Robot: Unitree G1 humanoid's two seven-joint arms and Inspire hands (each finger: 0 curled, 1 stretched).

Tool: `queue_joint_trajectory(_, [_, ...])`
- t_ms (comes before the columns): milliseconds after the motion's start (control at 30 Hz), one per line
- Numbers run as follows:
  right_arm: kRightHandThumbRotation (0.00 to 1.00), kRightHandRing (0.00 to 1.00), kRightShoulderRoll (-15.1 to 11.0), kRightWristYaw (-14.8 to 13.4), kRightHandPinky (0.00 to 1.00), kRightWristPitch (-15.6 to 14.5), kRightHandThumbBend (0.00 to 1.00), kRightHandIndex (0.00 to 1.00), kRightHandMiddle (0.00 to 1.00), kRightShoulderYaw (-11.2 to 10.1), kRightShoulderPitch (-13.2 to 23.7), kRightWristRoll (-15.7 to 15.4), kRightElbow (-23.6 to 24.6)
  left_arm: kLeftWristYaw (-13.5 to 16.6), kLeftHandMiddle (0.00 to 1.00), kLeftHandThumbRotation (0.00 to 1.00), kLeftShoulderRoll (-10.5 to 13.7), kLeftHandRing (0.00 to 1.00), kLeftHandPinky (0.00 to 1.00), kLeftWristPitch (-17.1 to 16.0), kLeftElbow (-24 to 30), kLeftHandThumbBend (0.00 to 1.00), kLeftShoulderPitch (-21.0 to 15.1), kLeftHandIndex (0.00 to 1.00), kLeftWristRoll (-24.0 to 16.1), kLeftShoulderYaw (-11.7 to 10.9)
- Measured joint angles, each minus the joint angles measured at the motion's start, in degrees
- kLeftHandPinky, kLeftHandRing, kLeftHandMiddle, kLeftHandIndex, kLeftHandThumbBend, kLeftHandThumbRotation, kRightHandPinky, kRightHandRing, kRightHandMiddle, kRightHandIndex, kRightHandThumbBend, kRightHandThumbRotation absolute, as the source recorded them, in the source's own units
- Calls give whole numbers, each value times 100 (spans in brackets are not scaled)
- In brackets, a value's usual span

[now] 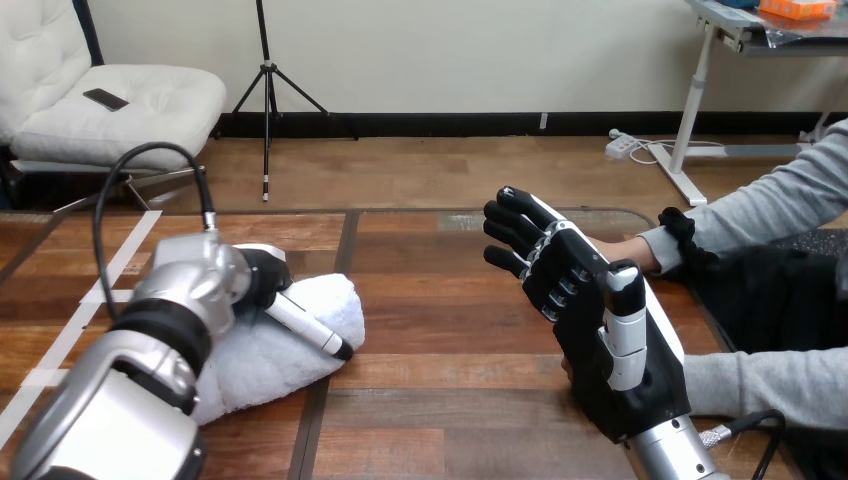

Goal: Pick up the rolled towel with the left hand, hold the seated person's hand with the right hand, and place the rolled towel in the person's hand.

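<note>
Left hand [266, 277] on rolled towel [275, 360], grasp cannot tell; right hand [585, 315] fingers straight, over person's hand [625, 250].

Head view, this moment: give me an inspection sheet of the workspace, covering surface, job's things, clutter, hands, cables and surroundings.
surface: brown wooden table, with white tape strips at its left.
job's things: white rolled terry towel lying on the table; the person's hand mostly hidden behind the right hand.
clutter: nothing seen.
hands: left hand on the towel, grip not readable; right hand raised and open, in front of the person's hand, not curled round it.
cables: besides the robot's own, white cords at a power strip on the floor at the back right.
surroundings: person seated at the table's right, grey sleeves.
</note>
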State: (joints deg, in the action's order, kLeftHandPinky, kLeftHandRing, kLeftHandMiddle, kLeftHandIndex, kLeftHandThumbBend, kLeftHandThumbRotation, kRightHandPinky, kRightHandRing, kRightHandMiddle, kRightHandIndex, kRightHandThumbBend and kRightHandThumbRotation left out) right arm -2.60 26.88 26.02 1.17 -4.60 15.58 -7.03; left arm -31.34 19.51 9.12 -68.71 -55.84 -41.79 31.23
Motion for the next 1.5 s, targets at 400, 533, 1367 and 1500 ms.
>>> queue_joint_trajectory(400, [100, 91, -8, -19, 88, 0, 86, 87, 88, -7, 0, -3, 0, 322, 52, 4, -122, 43, 29, 260, 432, 87, 101, 56, -146, 198])
queue_joint_trajectory(533, [100, 90, -10, -20, 88, 4, 84, 87, 88, -13, 0, 2, 0, 326, 42, 1, -153, 32, 22, 353, 600, 78, 140, 57, -156, 219])
queue_joint_trajectory(1367, [100, 90, -20, 63, 85, 167, 83, 87, 88, -191, 31, 27, -125, 717, 47, 0, -133, 39, 29, 773, 1538, 62, 669, 51, -171, 219])
queue_joint_trajectory(1500, [100, 90, -20, 66, 85, 173, 82, 88, 88, -199, 34, 28, -135, 775, 45, 0, -106, 36, 27, 776, 1625, 64, 721, 50, -171, 217])
